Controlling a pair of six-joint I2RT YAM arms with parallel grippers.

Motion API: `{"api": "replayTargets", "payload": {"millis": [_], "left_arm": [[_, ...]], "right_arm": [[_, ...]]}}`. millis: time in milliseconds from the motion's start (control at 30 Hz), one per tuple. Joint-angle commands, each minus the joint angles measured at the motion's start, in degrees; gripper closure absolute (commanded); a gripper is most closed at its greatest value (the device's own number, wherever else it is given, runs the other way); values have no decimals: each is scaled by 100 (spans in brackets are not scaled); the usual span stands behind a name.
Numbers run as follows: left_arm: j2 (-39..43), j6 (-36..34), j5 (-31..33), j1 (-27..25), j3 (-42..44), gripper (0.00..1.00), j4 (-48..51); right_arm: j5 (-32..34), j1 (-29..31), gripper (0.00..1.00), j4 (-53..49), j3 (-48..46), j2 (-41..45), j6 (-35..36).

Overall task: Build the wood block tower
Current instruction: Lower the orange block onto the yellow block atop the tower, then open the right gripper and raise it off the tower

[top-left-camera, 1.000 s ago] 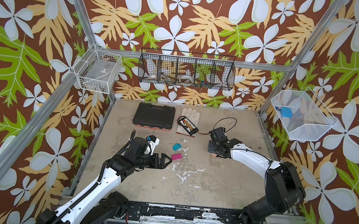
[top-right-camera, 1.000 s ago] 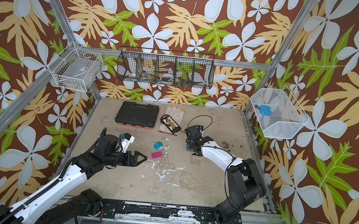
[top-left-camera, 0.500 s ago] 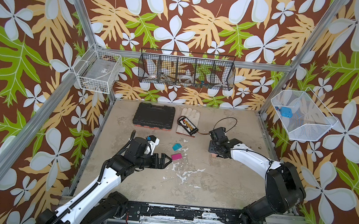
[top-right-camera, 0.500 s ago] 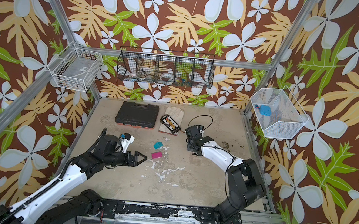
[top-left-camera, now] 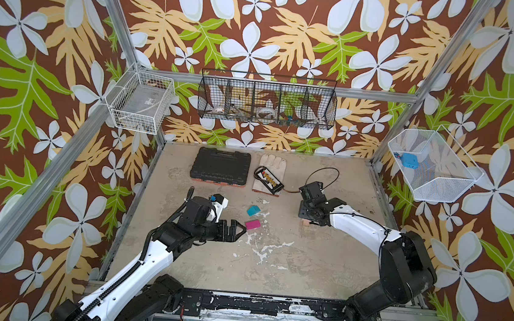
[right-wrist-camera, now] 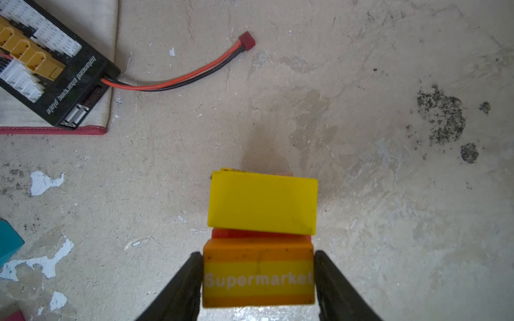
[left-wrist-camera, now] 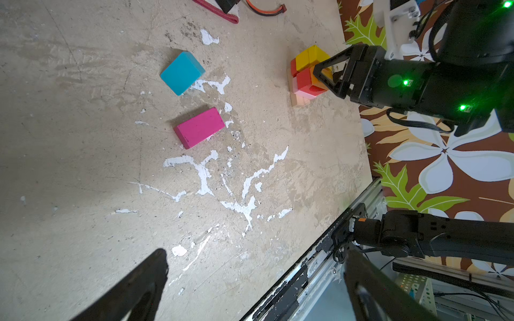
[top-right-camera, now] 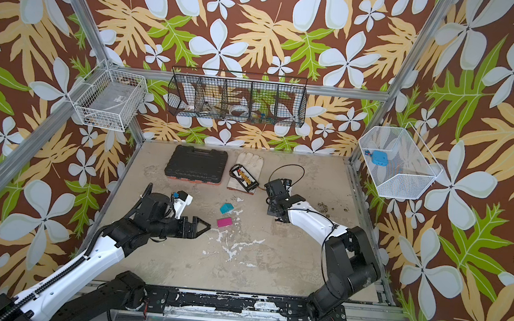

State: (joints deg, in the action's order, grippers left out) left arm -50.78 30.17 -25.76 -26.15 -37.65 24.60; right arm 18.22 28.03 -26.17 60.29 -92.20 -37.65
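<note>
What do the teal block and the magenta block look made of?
Teal cube-shaped block: probably painted wood, with matte, even colour and crisp edges. Flat magenta rectangular block: likely the same, with matte paint and no shine.

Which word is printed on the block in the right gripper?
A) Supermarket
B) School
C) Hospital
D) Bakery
A: in the right wrist view, the orange and yellow block pinched in the right gripper reads "Supermarket" in white letters.
</note>
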Motion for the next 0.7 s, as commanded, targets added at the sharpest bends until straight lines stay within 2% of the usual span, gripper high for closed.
{"api": "replayTargets", "payload": {"millis": [0,133,367,567,667], "left_arm": [[7,0,-17,-13,9,0,-61],[18,-3,-17,-13,12,0,-59],[16,-3,-12,-14,12,0,-65],[38,8,6,-13,12,0,-61],[60,24,57,-13,12,0,-61]], "right_arm": [[118,-1,38,-39,35,0,-77],[160,-9,34,-61,21,44,-91],[191,-9,21,-70,-55,293,-61],[390,99,14,-60,-278,1090,-15],[460,568,12,-222,-286,1660,-131]]}}
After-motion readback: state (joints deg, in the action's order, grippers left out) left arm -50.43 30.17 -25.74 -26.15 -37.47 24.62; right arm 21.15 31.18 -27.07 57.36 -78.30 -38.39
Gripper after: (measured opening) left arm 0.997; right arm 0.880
